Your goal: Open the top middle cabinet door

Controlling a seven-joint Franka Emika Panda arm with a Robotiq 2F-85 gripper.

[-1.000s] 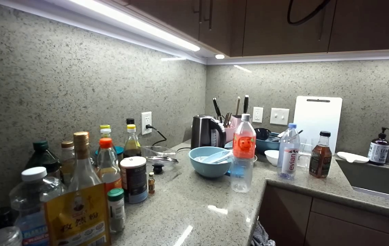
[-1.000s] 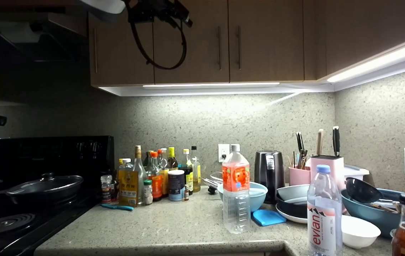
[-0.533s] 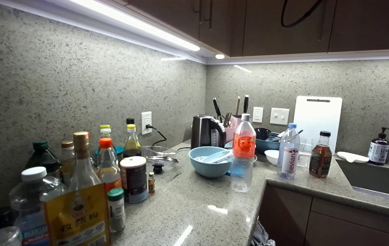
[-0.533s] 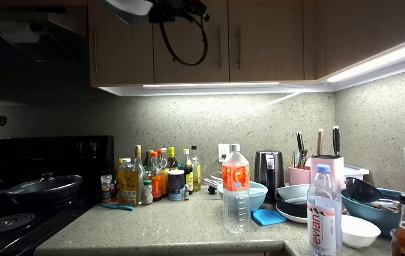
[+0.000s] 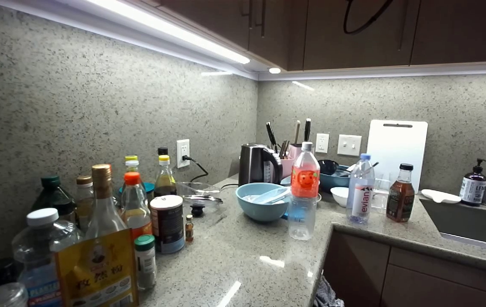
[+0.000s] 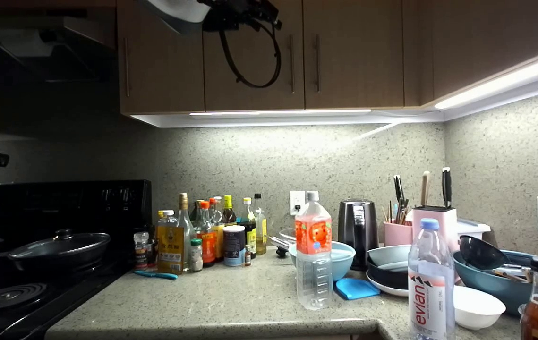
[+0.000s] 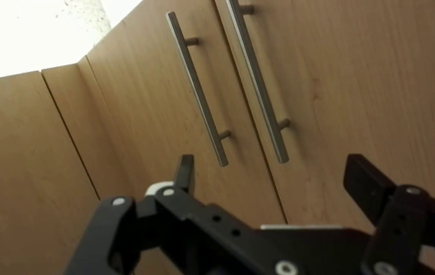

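The top middle cabinet door (image 6: 231, 94) is brown, flat and shut, with a slim vertical bar handle (image 6: 292, 63) near its right edge. It also shows in another exterior view (image 5: 213, 19). In the wrist view, which stands upside down, the middle door (image 7: 354, 95) is on the right and its handle (image 7: 259, 84) points down towards my gripper (image 7: 270, 164). My gripper is open and empty. Its fingers (image 7: 184, 172) stand wide apart, and the handle's end shows between them, apparently beyond and untouched. In an exterior view the fingers are out of view above the frame.
The neighbouring door's handle (image 7: 198, 91) runs close beside the middle one. A cable loop (image 6: 276, 71) hangs from the arm's wrist in front of the doors. Bottles (image 6: 313, 264), a kettle (image 6: 358, 236) and bowls stand on the counter (image 6: 221, 302) below. A range hood (image 6: 61, 56) is at left.
The arm's wrist and cable have moved right along the cabinet fronts towards the middle door's handle, only slightly in the last half second. The doors have not moved.
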